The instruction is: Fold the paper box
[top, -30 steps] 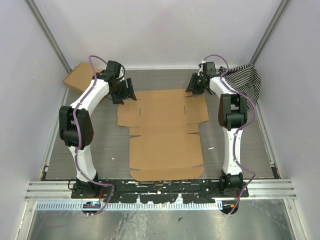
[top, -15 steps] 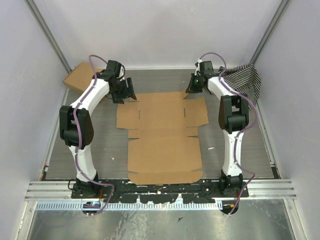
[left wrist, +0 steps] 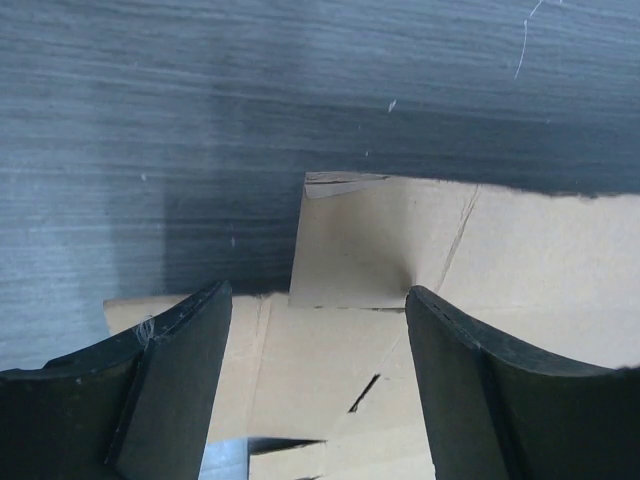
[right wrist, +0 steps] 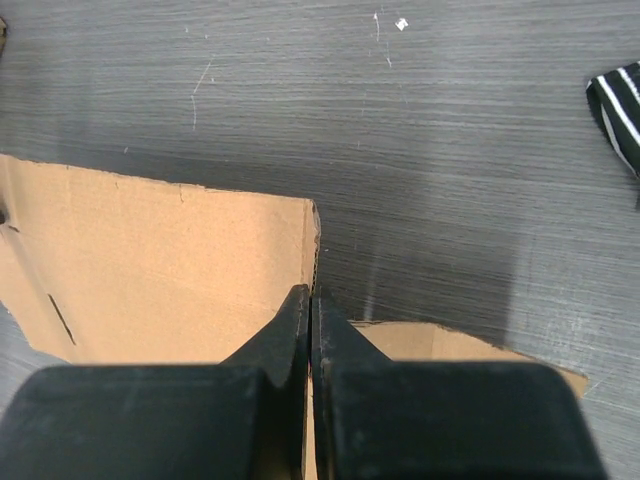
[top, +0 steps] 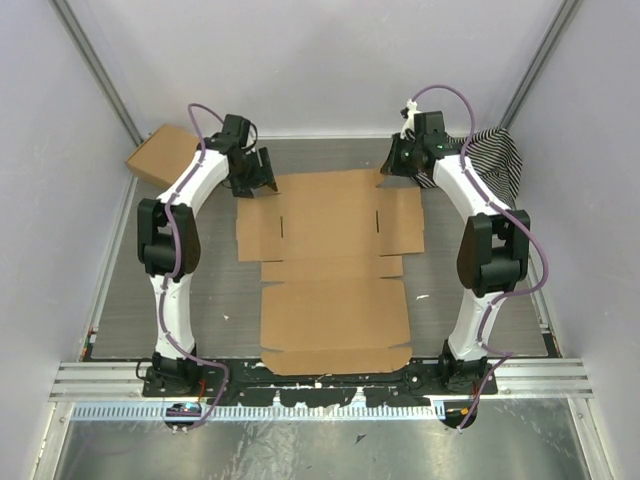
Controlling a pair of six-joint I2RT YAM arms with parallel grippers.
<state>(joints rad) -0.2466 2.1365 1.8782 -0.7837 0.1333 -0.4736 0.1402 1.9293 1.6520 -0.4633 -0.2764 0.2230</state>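
The paper box lies mostly flat and unfolded on the counter, its near flap close to the counter's near edge and its widest, winged section farther out. Only the far panel's right corner is raised, so I judge the folding has barely begun: this is the start of lifting the far flap. At the sheet's far left corner the left end effector hangs released, fingers apart over the notch. At the far right corner the right end effector is clenched, tips meeting at the cardboard's edge, pinching it. The next move likely calls for the left to catch the far edge too and both to lift evenly. Beyond sit a formed cardboard box and a striped cloth.
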